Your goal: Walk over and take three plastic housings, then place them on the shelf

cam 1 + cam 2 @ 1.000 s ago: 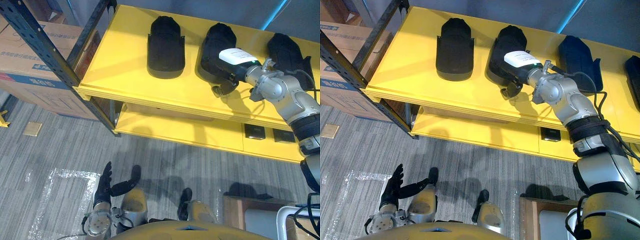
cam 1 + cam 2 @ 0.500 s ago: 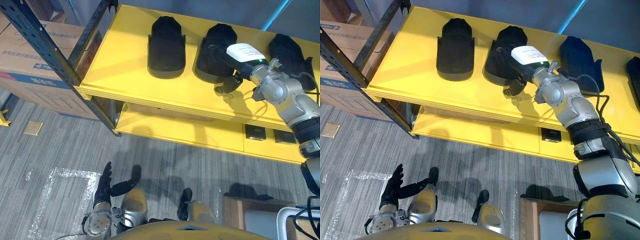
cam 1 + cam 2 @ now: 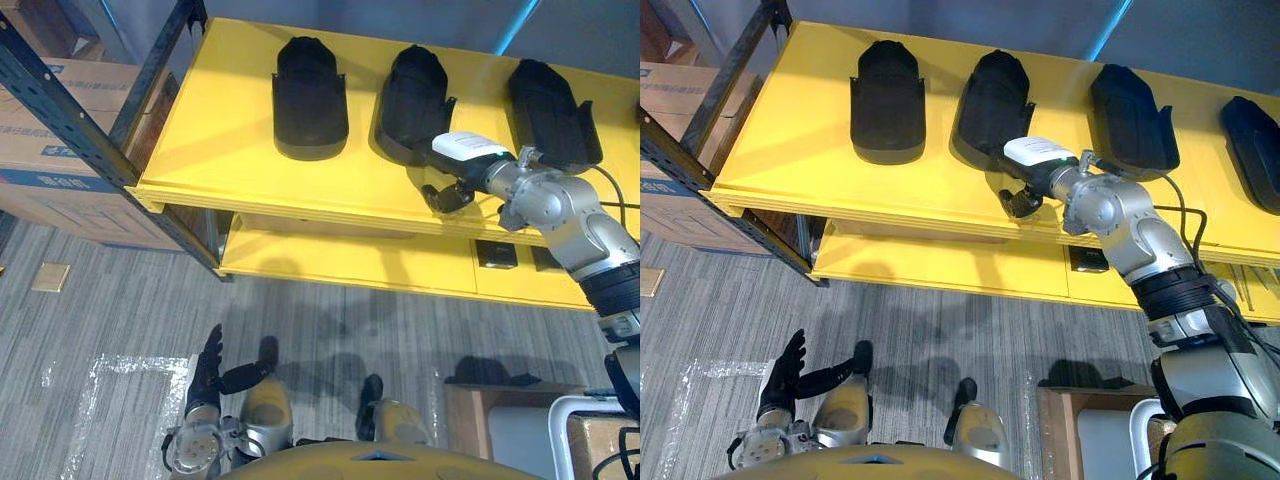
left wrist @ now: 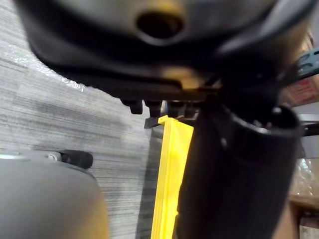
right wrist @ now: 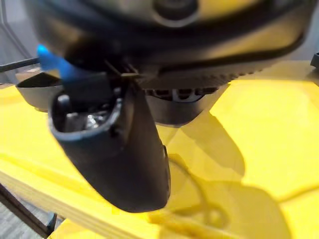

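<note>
- Already, black plastic housings lie in a row on the top board of the yellow shelf (image 3: 220, 120): a left housing (image 3: 310, 98), a middle housing (image 3: 413, 105) and a right housing (image 3: 553, 115), each apart from its neighbours.
- A fourth housing (image 3: 1252, 150) lies further right on the same board, so I cannot tell which three count for the task.
- The right robot hand (image 3: 447, 172) sits at the near edge of the shelf, just near of the middle housing. It is loosely open and holds nothing, with its thumb standing free over bare yellow board.
- The left robot hand (image 3: 205, 375) hangs low over the carpet, fingers straight, empty.
- Judgement: neither robot hand carries a housing, so the placing looks done or nearly so — what seems left is clearing the right arm from the shelf.
</note>
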Robot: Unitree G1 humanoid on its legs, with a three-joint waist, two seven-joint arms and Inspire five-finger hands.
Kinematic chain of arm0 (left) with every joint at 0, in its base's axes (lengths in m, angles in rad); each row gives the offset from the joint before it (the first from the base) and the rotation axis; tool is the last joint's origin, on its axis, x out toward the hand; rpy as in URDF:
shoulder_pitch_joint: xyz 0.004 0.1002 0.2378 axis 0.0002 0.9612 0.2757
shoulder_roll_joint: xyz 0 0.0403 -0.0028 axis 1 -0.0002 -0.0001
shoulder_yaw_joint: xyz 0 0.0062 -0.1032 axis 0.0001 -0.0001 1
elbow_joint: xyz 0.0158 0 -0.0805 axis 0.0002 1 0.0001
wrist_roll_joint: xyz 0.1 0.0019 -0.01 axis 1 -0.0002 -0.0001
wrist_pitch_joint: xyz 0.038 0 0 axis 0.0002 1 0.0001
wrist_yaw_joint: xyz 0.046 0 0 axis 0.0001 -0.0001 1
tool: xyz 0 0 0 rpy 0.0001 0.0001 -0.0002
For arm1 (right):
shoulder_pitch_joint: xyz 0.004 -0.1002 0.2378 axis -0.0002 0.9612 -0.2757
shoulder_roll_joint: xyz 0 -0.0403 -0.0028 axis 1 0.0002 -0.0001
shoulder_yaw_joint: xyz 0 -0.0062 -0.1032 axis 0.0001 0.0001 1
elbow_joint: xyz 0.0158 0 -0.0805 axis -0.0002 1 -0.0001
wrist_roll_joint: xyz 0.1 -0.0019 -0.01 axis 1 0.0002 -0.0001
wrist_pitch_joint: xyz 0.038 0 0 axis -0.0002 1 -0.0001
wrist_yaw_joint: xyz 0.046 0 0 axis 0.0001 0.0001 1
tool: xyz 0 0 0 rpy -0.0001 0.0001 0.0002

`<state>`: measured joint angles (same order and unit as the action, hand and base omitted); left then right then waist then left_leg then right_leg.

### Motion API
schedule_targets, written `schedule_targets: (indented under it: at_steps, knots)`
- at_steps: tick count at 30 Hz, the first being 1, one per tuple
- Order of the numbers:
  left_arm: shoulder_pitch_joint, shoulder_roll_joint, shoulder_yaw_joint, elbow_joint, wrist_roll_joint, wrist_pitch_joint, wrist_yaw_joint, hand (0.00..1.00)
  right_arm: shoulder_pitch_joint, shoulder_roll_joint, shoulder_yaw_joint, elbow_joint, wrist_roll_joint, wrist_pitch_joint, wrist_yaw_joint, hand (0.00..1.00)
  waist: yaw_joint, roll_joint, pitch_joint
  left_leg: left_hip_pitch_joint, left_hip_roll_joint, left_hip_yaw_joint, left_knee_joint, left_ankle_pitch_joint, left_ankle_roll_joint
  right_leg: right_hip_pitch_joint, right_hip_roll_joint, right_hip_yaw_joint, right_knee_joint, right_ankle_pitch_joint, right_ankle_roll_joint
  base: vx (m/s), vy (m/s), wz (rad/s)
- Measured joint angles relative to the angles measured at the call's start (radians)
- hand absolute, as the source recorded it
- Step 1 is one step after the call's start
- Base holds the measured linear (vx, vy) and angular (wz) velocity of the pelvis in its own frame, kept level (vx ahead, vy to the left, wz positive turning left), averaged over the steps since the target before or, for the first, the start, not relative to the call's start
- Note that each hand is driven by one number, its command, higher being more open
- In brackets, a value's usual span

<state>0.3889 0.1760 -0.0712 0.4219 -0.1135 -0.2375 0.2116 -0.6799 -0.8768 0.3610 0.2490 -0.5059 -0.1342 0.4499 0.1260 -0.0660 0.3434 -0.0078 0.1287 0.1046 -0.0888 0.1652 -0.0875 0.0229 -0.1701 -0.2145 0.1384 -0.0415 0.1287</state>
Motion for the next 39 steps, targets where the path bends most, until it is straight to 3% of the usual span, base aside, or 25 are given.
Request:
schedule_targets:
  at_steps: [4, 12, 23, 35, 39]
  knots:
    - [0.000, 0.012, 0.001, 0.000, 0.002, 0.000, -0.003, 1.00, 0.010, 0.000, 0.002, -0.012, 0.000, 0.012, 0.019, 1.00, 0.001, -0.019, -0.011, -0.001, -0.001, 0.002, 0.000, -0.004, 0.001, -0.002, -0.001, 0.002, -0.001, 0.000, 0.000, 0.00, 0.000, 0.00]
    - [0.001, 0.014, 0.001, 0.000, 0.002, 0.003, -0.004, 1.00, 0.019, 0.000, 0.004, -0.012, -0.002, 0.013, 0.016, 1.00, 0.001, -0.021, -0.015, -0.001, -0.001, 0.003, 0.000, -0.004, 0.001, -0.002, 0.000, 0.003, -0.003, 0.001, 0.001, 0.00, 0.000, 0.00]
    - [0.004, 0.017, 0.004, 0.001, 0.002, 0.003, -0.003, 1.00, 0.021, -0.013, 0.025, -0.009, -0.120, -0.090, -0.088, 1.00, 0.001, -0.026, -0.035, -0.006, -0.003, -0.001, 0.002, -0.002, -0.001, 0.002, -0.001, -0.002, -0.017, 0.007, 0.004, 0.00, 0.000, 0.01]
    - [0.004, 0.016, 0.010, 0.000, 0.002, 0.018, -0.005, 1.00, 0.021, -0.141, 0.022, -0.006, -0.153, -0.099, -0.141, 1.00, 0.000, -0.028, -0.036, -0.013, -0.004, -0.027, 0.000, 0.003, -0.002, 0.013, -0.001, -0.029, -0.016, 0.006, 0.003, 0.00, -0.004, 0.06]
    - [0.007, 0.018, 0.010, 0.001, 0.001, 0.024, -0.003, 1.00, 0.021, -0.147, 0.020, -0.001, -0.115, -0.118, -0.234, 1.00, -0.009, -0.036, -0.041, -0.010, -0.004, -0.026, 0.000, 0.005, -0.002, 0.014, -0.001, -0.029, -0.016, 0.006, 0.003, 0.00, 0.000, 0.00]
